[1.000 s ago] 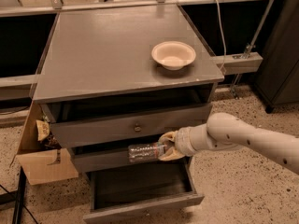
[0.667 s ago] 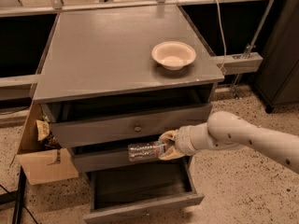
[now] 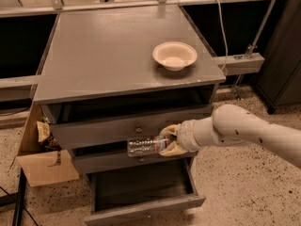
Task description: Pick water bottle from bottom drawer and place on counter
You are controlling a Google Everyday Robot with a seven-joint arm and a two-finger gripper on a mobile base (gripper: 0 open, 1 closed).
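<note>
I see the bottle (image 3: 143, 146) lying horizontal in mid-air. It is level with the face of the middle drawer (image 3: 108, 163), above the bottom drawer (image 3: 141, 206) and below the counter (image 3: 108, 55). It touches neither of them.

The gripper (image 3: 165, 140) is closed on the bottle's right end, with one yellowish finger (image 3: 170, 129) over it and the other under it. The rest of the bottle projects to the left, clear of the fingers. The pale arm (image 3: 244, 133) enters from the right edge and runs leftward to the gripper.

The bottom drawer is pulled out, and its dark interior is open to view. The top drawer (image 3: 103, 131) stands slightly out from the cabinet, with a small round knob (image 3: 138, 129) at its centre.

On the counter, a pale bowl (image 3: 174, 55) sits upright near the right-hand edge. The rest of the grey top is bare.

A cardboard box (image 3: 44, 167) sits on the speckled floor (image 3: 244, 192) just left of the cabinet, flaps open. I cannot tell what is in it.
</note>
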